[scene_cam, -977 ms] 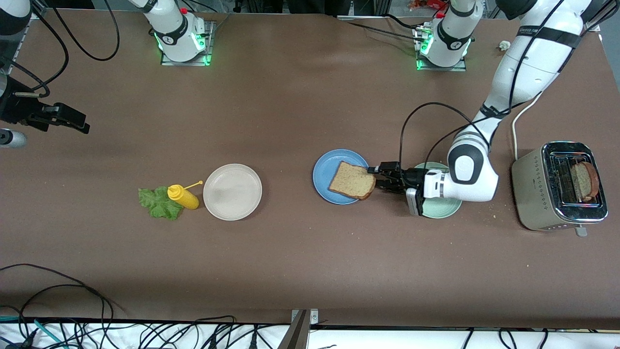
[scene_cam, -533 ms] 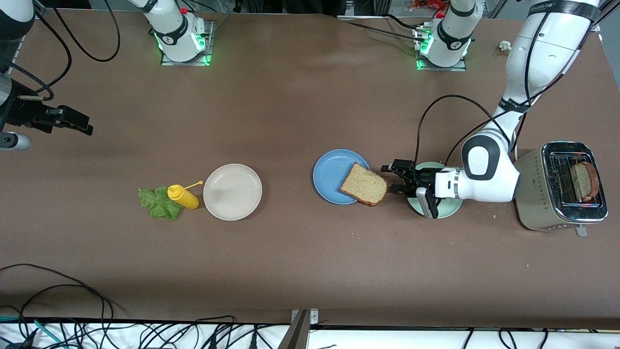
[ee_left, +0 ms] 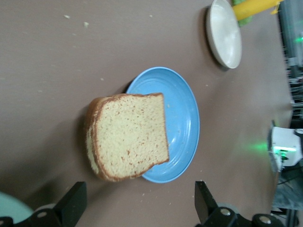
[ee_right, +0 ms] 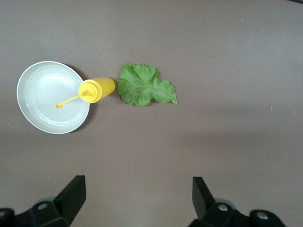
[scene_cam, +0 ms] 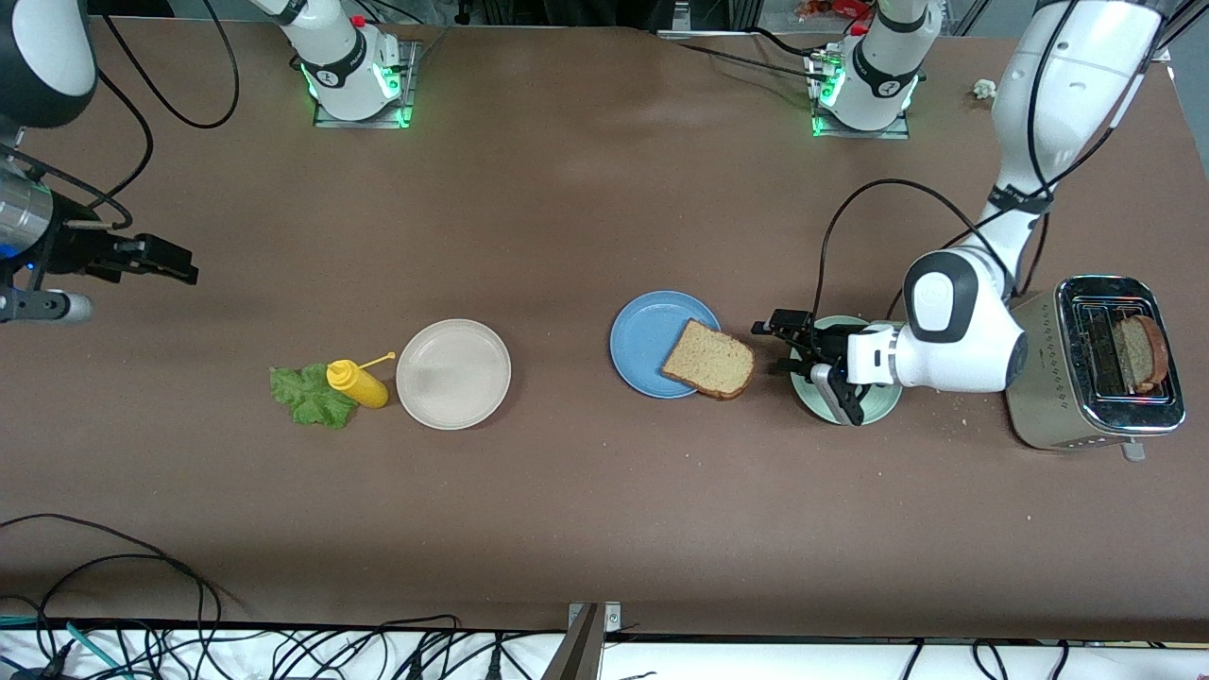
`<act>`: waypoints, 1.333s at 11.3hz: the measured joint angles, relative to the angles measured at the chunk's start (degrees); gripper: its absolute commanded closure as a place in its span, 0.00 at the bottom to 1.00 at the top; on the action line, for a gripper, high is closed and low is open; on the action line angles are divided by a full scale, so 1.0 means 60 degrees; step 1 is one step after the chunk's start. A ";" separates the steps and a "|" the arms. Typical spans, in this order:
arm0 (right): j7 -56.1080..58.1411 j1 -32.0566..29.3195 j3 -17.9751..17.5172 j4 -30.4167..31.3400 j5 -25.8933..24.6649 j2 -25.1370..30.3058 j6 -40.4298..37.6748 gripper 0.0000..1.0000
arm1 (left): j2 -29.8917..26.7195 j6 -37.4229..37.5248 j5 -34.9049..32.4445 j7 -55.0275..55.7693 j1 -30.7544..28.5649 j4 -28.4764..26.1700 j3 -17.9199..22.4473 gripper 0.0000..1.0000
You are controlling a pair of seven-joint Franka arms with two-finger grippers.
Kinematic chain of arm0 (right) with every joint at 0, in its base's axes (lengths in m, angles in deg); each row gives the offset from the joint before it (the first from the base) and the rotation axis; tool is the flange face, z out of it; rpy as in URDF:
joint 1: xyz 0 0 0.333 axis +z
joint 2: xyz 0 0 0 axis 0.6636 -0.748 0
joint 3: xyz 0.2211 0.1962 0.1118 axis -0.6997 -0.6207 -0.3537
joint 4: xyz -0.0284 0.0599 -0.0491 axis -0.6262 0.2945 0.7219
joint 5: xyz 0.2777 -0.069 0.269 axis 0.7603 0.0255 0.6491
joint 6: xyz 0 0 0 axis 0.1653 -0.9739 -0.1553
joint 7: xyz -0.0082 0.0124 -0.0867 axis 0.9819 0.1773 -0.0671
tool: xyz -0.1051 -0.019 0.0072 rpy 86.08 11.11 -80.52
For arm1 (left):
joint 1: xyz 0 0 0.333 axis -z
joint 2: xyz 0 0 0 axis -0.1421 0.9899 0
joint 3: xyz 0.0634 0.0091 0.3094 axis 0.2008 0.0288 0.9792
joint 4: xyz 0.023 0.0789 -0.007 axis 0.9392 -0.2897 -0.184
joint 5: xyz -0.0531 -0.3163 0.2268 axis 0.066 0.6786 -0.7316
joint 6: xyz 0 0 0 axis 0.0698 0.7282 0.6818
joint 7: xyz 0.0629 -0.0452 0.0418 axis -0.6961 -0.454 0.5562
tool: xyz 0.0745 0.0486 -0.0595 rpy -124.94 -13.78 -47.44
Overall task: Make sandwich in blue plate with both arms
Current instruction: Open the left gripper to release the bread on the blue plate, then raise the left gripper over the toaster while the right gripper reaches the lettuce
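One brown bread slice [scene_cam: 710,361] lies flat, half on the blue plate [scene_cam: 647,340] and half over its rim toward the left arm's end. My left gripper [scene_cam: 776,345] is open and empty, low between that slice and the pale green plate [scene_cam: 874,404]. The left wrist view shows the slice [ee_left: 128,137] on the blue plate [ee_left: 184,109] just ahead of my open left gripper [ee_left: 137,208]. A second slice [scene_cam: 1140,351] stands in the toaster [scene_cam: 1039,378]. The lettuce leaf [scene_cam: 304,397] lies on the table. My right gripper [scene_cam: 179,269] is open, high above it; the right wrist view [ee_right: 137,196] shows the leaf [ee_right: 144,86].
A yellow squeeze bottle [scene_cam: 357,382] lies between the lettuce and a cream-white plate [scene_cam: 453,374], touching the leaf. The right wrist view shows the bottle [ee_right: 97,90] and that plate [ee_right: 45,101]. A white cord runs by the toaster. Crumbs lie near the toaster.
My left gripper let go of the bread and drew back toward the pale green plate. The slice shifted toward the plate's rim. My right gripper moved slightly toward the lettuce.
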 measured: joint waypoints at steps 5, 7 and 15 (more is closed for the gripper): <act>0.0697 -0.0313 0.0094 -0.0006 0.0303 -0.0652 0.0642 0.00 | -0.1445 0.0602 -0.3851 0.3154 0.0031 0.0954 -0.0128 0.00; 0.0698 -0.0316 0.0094 -0.0013 0.0310 -0.0737 0.0706 0.00 | -0.1794 0.1575 -0.5239 0.4531 0.0237 0.1751 -0.0236 0.00; 0.0769 -0.0324 0.0091 -0.0039 0.0447 -0.1642 0.1554 0.00 | -0.2904 0.5180 -0.6111 0.6538 0.0404 0.4081 0.0145 0.00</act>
